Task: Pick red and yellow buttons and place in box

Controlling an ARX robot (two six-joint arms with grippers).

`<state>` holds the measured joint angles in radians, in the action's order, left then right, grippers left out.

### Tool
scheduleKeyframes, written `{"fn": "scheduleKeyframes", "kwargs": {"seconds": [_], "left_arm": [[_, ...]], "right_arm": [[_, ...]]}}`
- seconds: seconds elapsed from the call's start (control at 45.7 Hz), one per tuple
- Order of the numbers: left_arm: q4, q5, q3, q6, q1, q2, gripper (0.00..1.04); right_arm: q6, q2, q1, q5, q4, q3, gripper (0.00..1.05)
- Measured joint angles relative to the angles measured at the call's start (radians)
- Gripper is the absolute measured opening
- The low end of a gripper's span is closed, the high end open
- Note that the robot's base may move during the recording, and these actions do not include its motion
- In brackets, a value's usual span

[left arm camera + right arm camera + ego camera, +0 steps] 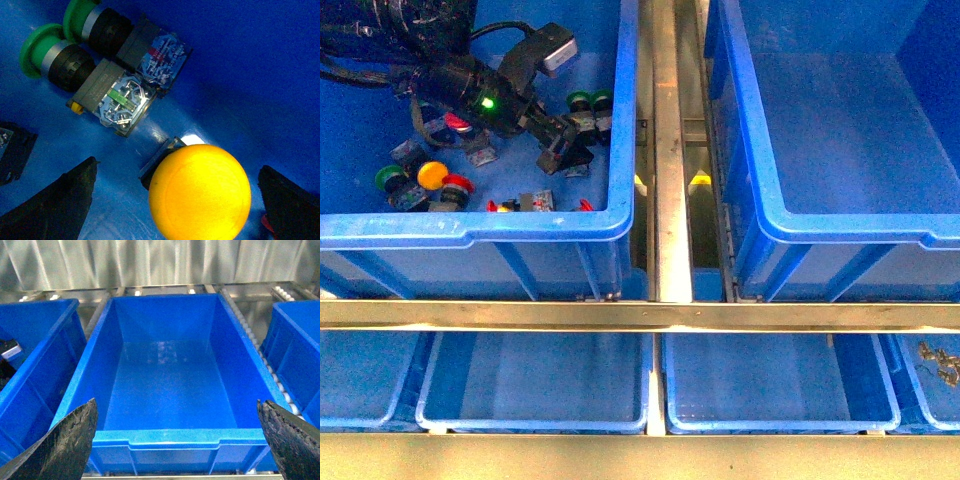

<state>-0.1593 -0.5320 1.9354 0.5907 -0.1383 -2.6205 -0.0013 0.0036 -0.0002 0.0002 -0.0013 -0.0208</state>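
Seen from the left wrist, a yellow button (200, 192) stands cap-up on the bin floor between the fingers of my left gripper (177, 205). The gripper is open, with a gap on both sides of the cap. The front view shows that left gripper (565, 155) low inside the left bin (520, 225); the button under it is hidden. Another yellow button (432, 175) and a red button (457, 186) lie at the bin's front left. My right gripper (180, 450) hangs open in front of the box (170, 437), which holds nothing; this box (840, 225) stands on the right.
Two green-capped switches (55, 55) lie side by side just beyond the yellow cap, and another green one (390, 178) sits front left. A metal rail (668, 150) separates the two bins. Shallower blue trays (535, 385) fill the shelf below. Further blue bins (35, 365) flank the box.
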Motion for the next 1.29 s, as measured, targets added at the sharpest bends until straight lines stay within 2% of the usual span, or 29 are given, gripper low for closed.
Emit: {"fn": "scheduleKeyframes", "kwargs": {"seconds": [0.372, 0.657, 0.81, 0.853, 1.116, 1.291], "left_arm": [[0.010, -0.011, 0.031, -0.039, -0.005, -0.016, 0.96], [0.018, -0.012, 0.031, -0.059, -0.006, -0.021, 0.60], [0.029, -0.011, 0.031, -0.072, -0.006, -0.021, 0.37], [0.033, -0.007, 0.031, -0.078, -0.006, -0.021, 0.34], [0.142, 0.006, -0.051, -0.142, 0.006, 0.005, 0.34], [0.281, 0.021, -0.211, -0.261, 0.037, 0.095, 0.33]], "right_arm": [[0.000, 0.000, 0.000, 0.000, 0.000, 0.000, 0.97], [0.000, 0.000, 0.000, 0.000, 0.000, 0.000, 0.97], [0.000, 0.000, 0.000, 0.000, 0.000, 0.000, 0.97], [0.000, 0.000, 0.000, 0.000, 0.000, 0.000, 0.97], [0.000, 0.000, 0.000, 0.000, 0.000, 0.000, 0.97], [0.000, 0.000, 0.000, 0.000, 0.000, 0.000, 0.97]]}}
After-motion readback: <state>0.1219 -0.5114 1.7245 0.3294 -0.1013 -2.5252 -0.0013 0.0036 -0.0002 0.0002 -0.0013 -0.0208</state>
